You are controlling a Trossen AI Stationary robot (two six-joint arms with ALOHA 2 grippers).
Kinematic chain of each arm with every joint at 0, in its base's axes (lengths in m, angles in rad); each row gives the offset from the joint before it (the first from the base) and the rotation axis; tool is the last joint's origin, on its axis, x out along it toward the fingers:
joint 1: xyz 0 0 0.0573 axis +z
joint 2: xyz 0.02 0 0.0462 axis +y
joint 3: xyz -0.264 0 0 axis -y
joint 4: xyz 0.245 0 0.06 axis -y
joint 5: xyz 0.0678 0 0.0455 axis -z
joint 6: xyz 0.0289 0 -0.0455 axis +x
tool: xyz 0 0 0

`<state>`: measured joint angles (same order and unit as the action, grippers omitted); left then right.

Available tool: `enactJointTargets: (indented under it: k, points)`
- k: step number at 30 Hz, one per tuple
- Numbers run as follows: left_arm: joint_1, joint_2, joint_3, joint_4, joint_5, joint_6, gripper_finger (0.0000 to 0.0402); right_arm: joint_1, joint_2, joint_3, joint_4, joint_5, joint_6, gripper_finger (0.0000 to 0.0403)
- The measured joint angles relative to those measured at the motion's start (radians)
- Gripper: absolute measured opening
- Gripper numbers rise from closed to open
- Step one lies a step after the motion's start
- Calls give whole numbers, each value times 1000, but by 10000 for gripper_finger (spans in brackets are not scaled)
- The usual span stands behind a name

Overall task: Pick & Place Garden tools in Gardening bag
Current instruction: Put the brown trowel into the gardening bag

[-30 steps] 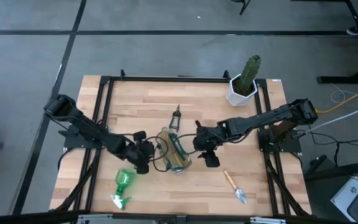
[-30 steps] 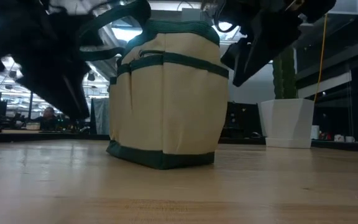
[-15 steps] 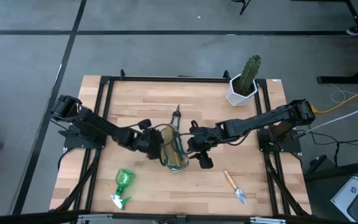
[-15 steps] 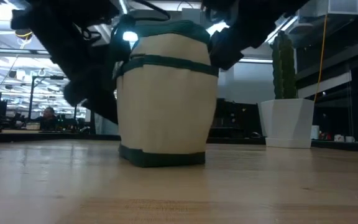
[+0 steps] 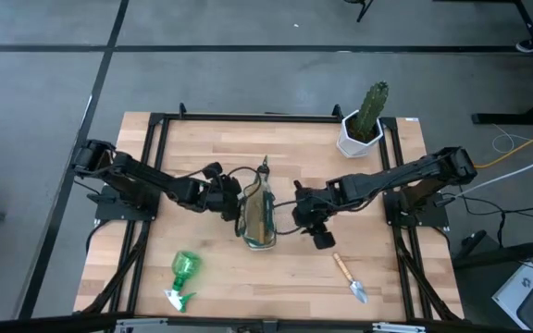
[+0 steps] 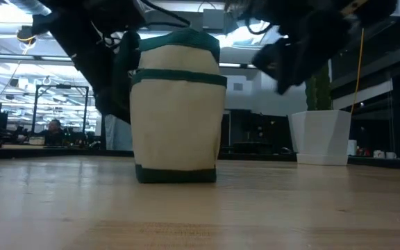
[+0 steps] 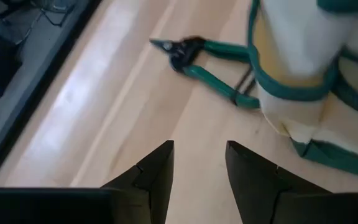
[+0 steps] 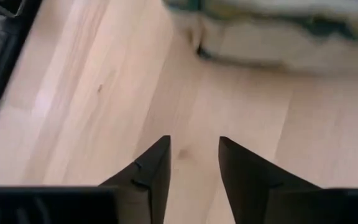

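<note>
The cream gardening bag (image 5: 258,218) with green trim stands upright on its base at the table's middle; in the low view the bag (image 6: 178,118) shows its narrow end. Green-handled pruning shears (image 5: 264,172) lie on the table just beyond it, seen also in the left wrist view as shears (image 7: 210,53). A green spray bottle (image 5: 182,276) lies near the front left, and a wooden-handled trowel (image 5: 350,276) near the front right. My left gripper (image 5: 235,203) hangs open beside the bag's left side. My right gripper (image 5: 302,217) hangs open to the bag's right. Nothing sits between either pair of fingers (image 7: 160,168) (image 8: 157,165).
A cactus in a white pot (image 5: 362,129) stands at the far right corner. A black frame (image 5: 155,139) runs along the table's sides. Bare wood lies between the spray bottle and the trowel at the front.
My left gripper has swung from near the spray bottle toward the far edge and the bag's left side. The bag has turned about on its base while staying upright; its long side now runs from near to far.
</note>
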<state>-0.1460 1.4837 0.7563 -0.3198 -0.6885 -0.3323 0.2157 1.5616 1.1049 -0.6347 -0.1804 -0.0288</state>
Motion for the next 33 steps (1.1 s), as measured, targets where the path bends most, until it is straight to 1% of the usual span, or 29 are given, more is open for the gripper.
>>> enactJointTargets:
  k: [6,8,16,21,23,28,33]
  points:
    - [4,-103,0,-53,2,6,138,18,-28,0,-166,-84,155,115]
    - [1,-132,1,-47,1,5,138,36,-28,0,-206,-86,202,115]
    - [-47,-234,0,-168,1,-3,129,141,-25,0,-327,-86,360,115]
    - [-86,-274,0,-177,-22,-5,122,203,-25,0,-331,-85,460,115]
    - [-102,-283,0,-175,-35,-5,119,229,-25,0,-330,-73,514,115]
    - [-135,-288,0,-171,-36,-39,113,311,-25,0,-330,4,643,115]
    - [-162,-288,0,-171,-36,-73,109,387,-24,0,-324,46,774,115]
